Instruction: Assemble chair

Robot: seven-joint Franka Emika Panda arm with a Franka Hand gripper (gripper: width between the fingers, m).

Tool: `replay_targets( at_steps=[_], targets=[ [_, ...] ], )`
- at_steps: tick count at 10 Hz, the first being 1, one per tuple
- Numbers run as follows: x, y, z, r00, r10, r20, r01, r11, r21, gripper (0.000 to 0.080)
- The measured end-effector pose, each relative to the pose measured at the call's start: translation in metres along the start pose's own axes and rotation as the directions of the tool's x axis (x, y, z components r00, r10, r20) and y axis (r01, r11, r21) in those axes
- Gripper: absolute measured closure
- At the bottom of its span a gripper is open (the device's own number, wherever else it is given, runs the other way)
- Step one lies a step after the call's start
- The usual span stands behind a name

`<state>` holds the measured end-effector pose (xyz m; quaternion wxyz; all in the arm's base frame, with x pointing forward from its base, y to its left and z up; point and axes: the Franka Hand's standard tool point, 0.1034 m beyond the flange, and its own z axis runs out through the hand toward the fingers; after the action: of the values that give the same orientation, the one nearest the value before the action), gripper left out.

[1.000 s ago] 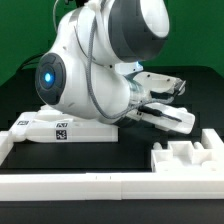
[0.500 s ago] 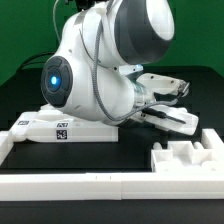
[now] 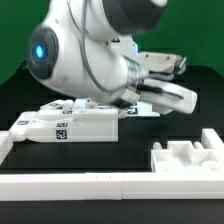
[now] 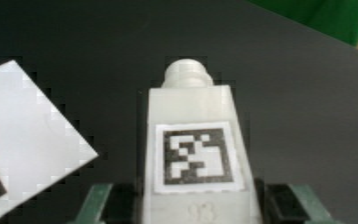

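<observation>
My gripper (image 4: 197, 206) is shut on a white chair bar (image 4: 194, 120) with a square black-and-white tag and a rounded peg at its far end. A finger (image 4: 105, 200) shows on each side of the bar. In the exterior view the gripper (image 3: 138, 92) holds this bar (image 3: 176, 97) above the black table, pointing to the exterior view's right. A flat white chair slab (image 3: 62, 125) with tags lies below the arm at the exterior view's left. A blocky notched white chair part (image 3: 186, 158) stands at the front right.
A long plain white rail (image 3: 80, 185) edges the table's front. The arm's bulky white body (image 3: 80, 50) hides the back of the table. A flat white corner (image 4: 25, 120) shows beside the bar in the wrist view.
The arm has swung up. The bar in the gripper has risen from near the table to well above it.
</observation>
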<state>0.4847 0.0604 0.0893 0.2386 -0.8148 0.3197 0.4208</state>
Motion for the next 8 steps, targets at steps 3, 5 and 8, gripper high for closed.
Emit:
replay_targets(
  at_steps=[3, 5, 8],
  targets=[
    [-0.024, -0.017, -0.037, 0.98, -0.079, -0.184, 0.075, 0.997, -0.029, 0.0515],
    [-0.02, -0.023, -0.038, 0.946, -0.09, -0.311, 0.09, 0.996, -0.014, 0.0515],
    [-0.007, -0.031, -0.064, 0.838, -0.188, -0.513, 0.195, 0.98, -0.039, 0.0515]
  ],
)
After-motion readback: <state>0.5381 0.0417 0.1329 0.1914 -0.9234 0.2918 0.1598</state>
